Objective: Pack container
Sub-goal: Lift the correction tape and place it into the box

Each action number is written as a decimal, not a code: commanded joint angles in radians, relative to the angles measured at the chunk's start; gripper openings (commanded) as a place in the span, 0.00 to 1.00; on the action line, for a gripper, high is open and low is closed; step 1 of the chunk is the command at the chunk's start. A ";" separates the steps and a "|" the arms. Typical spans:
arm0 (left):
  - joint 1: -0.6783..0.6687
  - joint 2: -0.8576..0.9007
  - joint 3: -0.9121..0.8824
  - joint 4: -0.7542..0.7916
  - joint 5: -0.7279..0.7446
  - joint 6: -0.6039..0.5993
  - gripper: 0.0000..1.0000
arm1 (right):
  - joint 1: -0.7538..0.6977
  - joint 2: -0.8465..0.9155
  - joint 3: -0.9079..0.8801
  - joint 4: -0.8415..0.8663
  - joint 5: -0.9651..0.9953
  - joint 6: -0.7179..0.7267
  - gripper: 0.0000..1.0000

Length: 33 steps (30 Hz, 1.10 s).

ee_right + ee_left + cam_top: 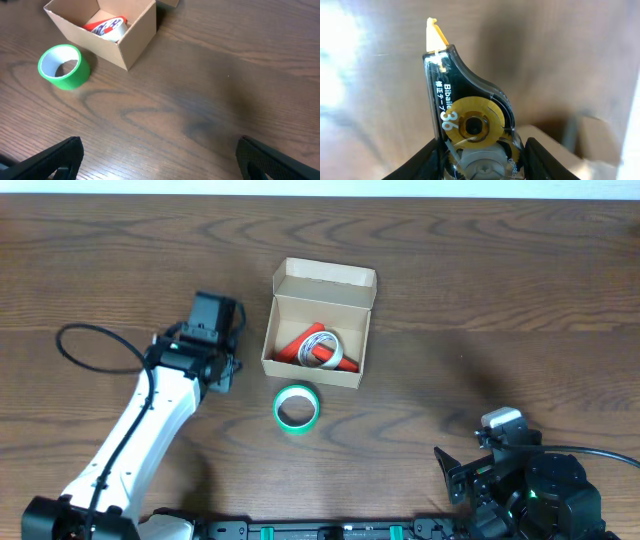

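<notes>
The container [352, 367] is a small tan cardboard box, open, with its flap lid standing up at the back. A red item [296, 348] and a white coil [322, 342] lie inside it. My left gripper [215, 345] hovers left of the box. In the left wrist view its fingers are around a clear correction tape dispenser [470, 110] with a yellow wheel and orange tip, and the box corner [592, 145] shows at lower right. My right gripper [160, 155] is open and empty over bare table at the front right [455, 470].
A green tape roll [297, 409] lies flat on the table just in front of the box; it also shows in the right wrist view [62, 67] next to the box [135, 35]. The table is dark wood [500, 300].
</notes>
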<state>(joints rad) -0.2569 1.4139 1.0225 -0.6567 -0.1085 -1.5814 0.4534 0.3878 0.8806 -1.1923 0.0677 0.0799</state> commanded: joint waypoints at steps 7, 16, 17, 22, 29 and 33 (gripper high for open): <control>-0.085 0.070 0.282 -0.038 -0.059 0.191 0.47 | -0.008 -0.002 -0.002 -0.001 0.007 0.013 0.99; -0.245 0.298 0.497 -0.103 -0.013 0.198 0.53 | -0.008 -0.002 -0.002 -0.001 0.007 0.013 0.99; -0.257 0.325 0.507 -0.103 0.007 0.198 0.53 | -0.008 -0.002 -0.002 -0.001 0.007 0.013 0.99; -0.277 0.426 0.517 -0.102 0.103 0.198 0.49 | -0.008 -0.002 -0.002 -0.001 0.007 0.013 0.99; -0.280 0.496 0.517 -0.103 0.132 0.197 0.49 | -0.008 -0.002 -0.002 -0.001 0.007 0.013 0.99; -0.280 0.494 0.518 -0.102 0.127 0.198 0.49 | -0.008 -0.002 -0.002 -0.001 0.007 0.013 0.99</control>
<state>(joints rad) -0.5369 1.9095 1.5204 -0.7532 0.0158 -1.3907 0.4534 0.3878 0.8806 -1.1923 0.0677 0.0799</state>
